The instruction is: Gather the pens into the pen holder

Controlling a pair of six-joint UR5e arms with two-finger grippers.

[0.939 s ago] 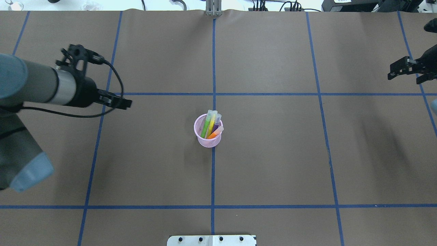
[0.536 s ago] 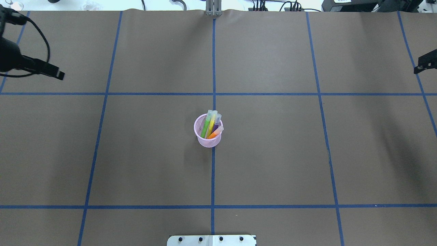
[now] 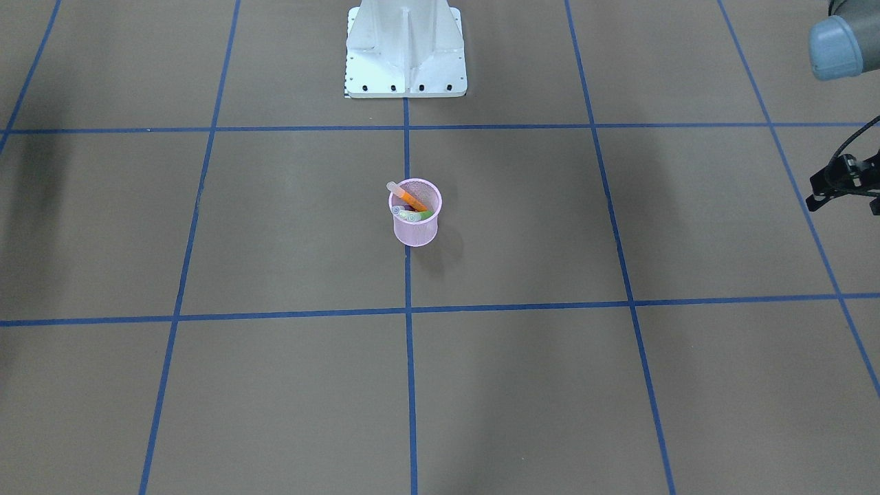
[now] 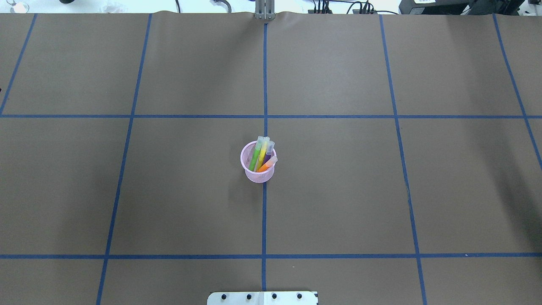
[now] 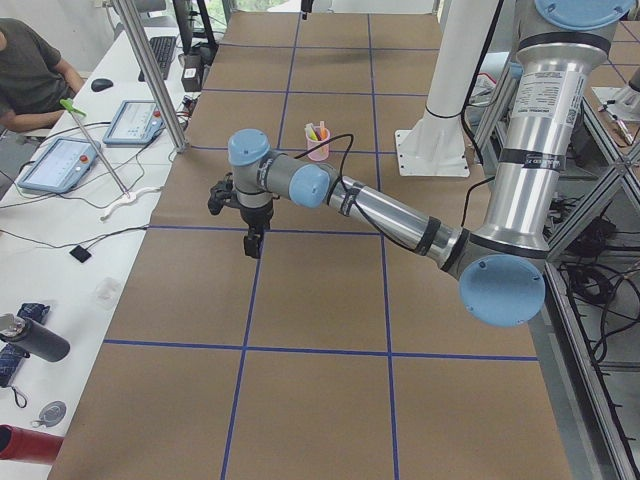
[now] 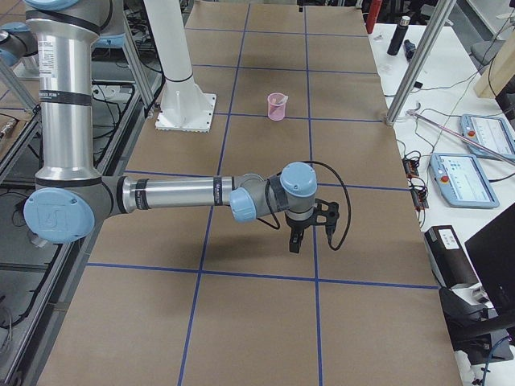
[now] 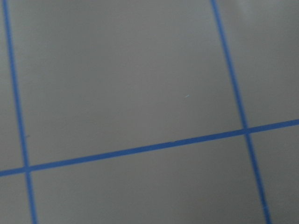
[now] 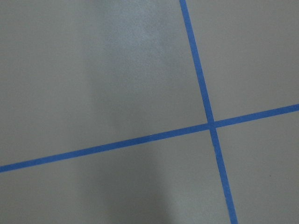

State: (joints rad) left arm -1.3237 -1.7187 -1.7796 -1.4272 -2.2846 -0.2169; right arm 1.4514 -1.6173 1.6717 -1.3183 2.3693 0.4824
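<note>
Pen holder [image 4: 257, 175] stands well apart from left tool [image 5: 253, 248].

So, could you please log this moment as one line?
pens: all four in pen holder | left gripper: away, open | right gripper: same

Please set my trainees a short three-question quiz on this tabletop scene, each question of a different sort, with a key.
1. Multiple choice: how many pens are in the pen holder? A two, B three, C four.
2. True or false: one pen lies outside the pen holder.
3. Fill in: the pen holder stands upright over a ____ tape line.

Key: 1 C; 2 false; 3 blue.
</note>
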